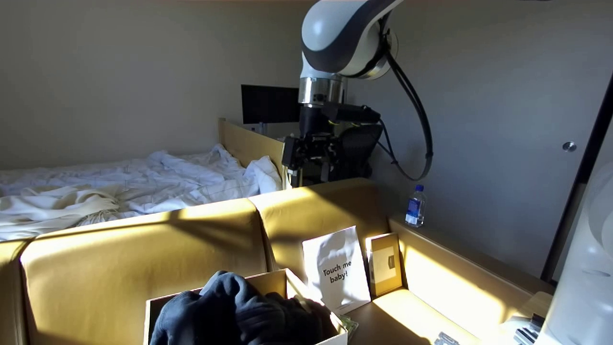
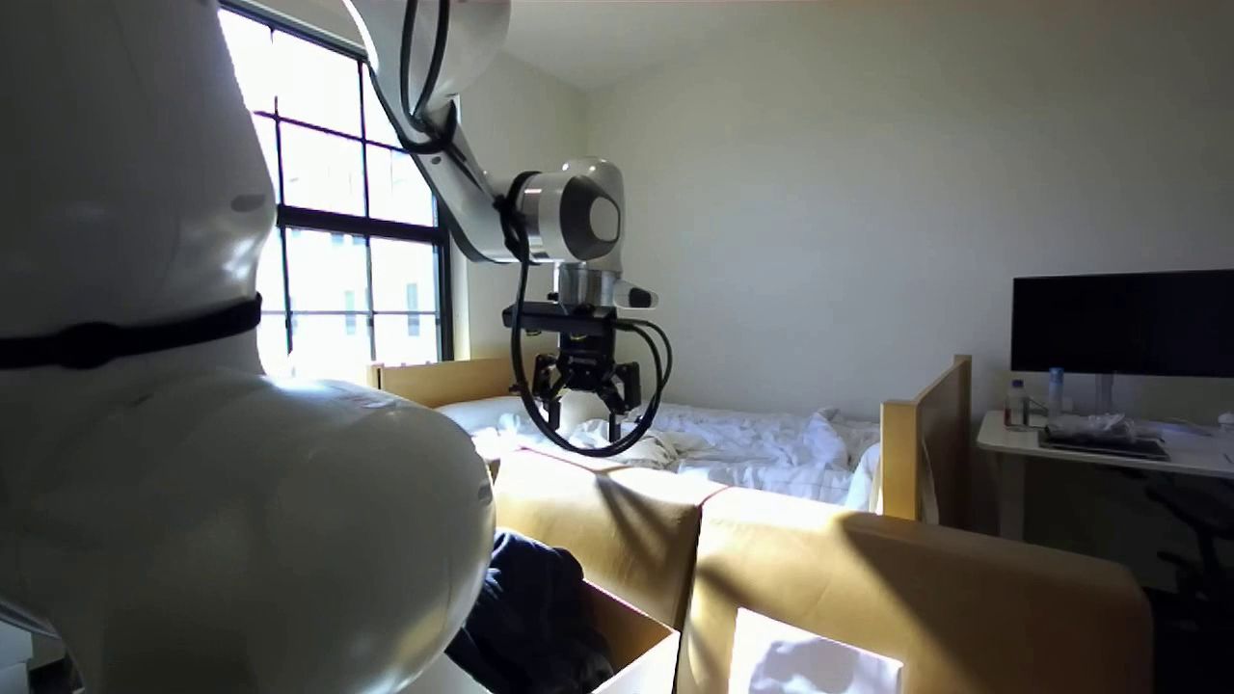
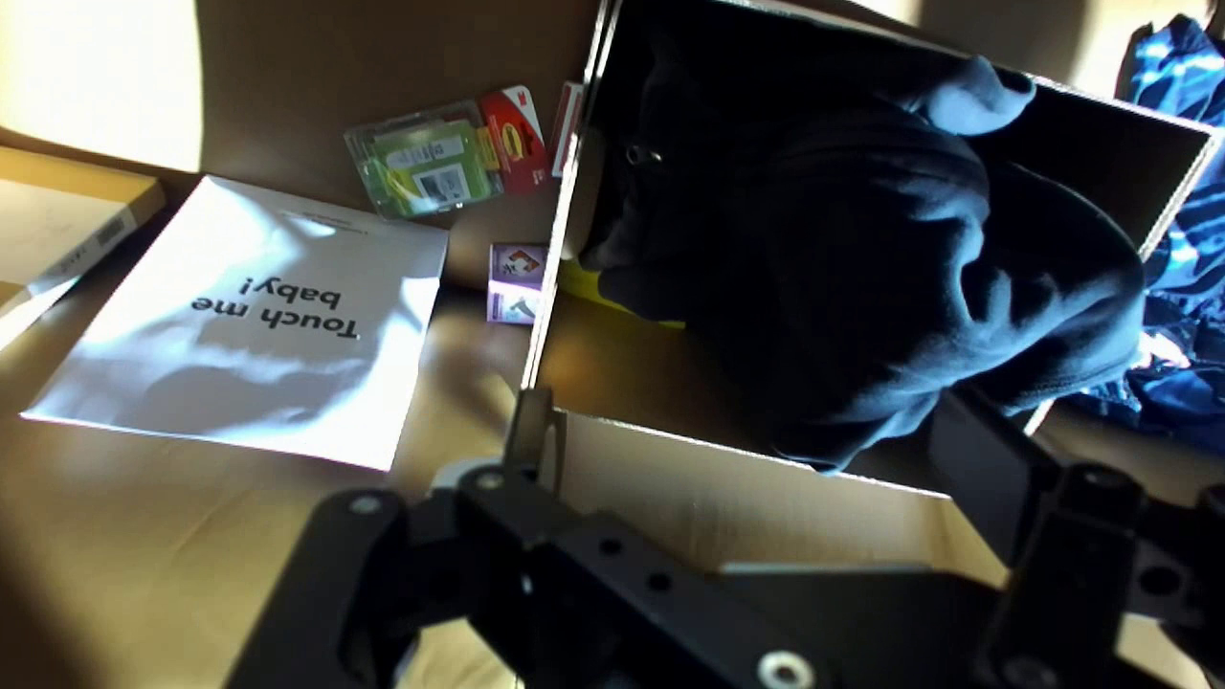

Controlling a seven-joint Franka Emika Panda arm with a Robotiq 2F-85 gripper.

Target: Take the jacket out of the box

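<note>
A dark navy jacket [image 1: 230,306] lies bunched in an open box [image 1: 338,338] on the sofa seat, part of it rising above the rim. The jacket [image 2: 535,617] and box [image 2: 651,667] also show in an exterior view, partly hidden by the robot's body. In the wrist view the jacket [image 3: 861,249] fills most of the box [image 3: 727,502], with a fold reaching the near rim. My gripper [image 1: 310,173] is open and empty, just above the sofa back. It also shows open in an exterior view [image 2: 584,421]. In the wrist view its fingers [image 3: 756,435] are wide apart.
A paper sign [image 1: 336,270] and a yellow flat box [image 1: 384,263] lean beside the box. A bottle [image 1: 415,207] stands on the armrest. Small packages [image 3: 445,158] lie next to the box; blue cloth [image 3: 1187,287] lies on its other side. The sofa back [image 1: 143,254] rises behind.
</note>
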